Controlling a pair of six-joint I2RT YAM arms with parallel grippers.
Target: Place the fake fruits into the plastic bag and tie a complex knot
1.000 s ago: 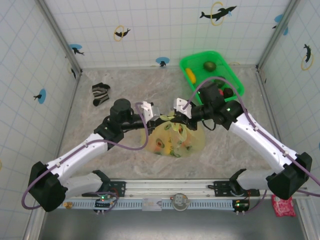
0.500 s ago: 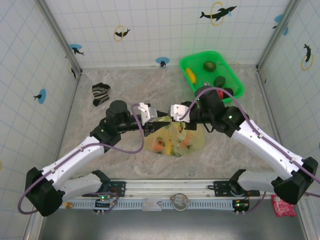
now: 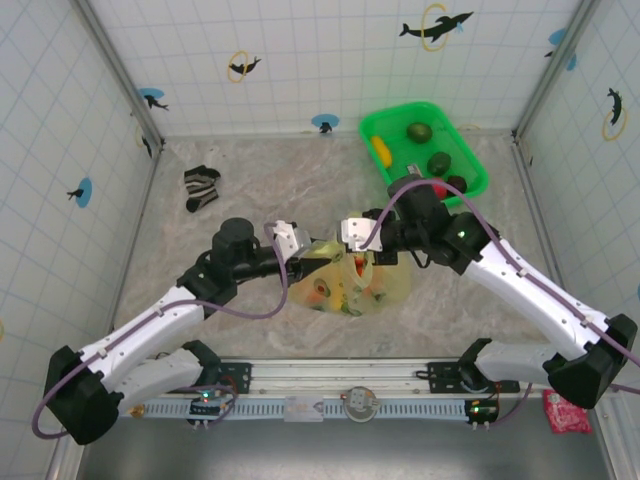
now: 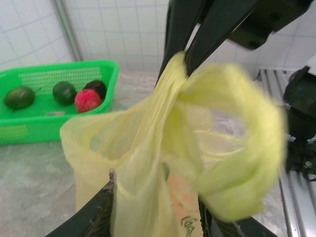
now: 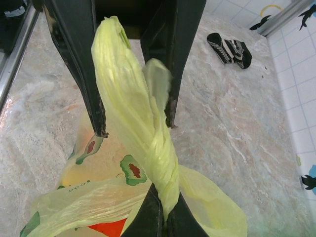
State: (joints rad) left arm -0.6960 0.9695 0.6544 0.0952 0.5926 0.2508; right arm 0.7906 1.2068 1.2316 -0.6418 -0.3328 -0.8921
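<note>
The plastic bag [image 3: 365,285] lies mid-frame in the overhead view, with fake fruits [image 3: 320,293] showing dimly through it, too blurred to count. Its twisted handle [image 5: 148,123] is pinched tight in the right gripper [image 5: 163,217]. The left gripper [image 5: 136,126] stands spread either side of it, holding nothing. This looks like the knotting step; next the left needs a grip on a loop. One bag, one green basket [image 3: 398,109] upper right holding five more fake fruits, one striped sock [image 3: 200,186].
</note>
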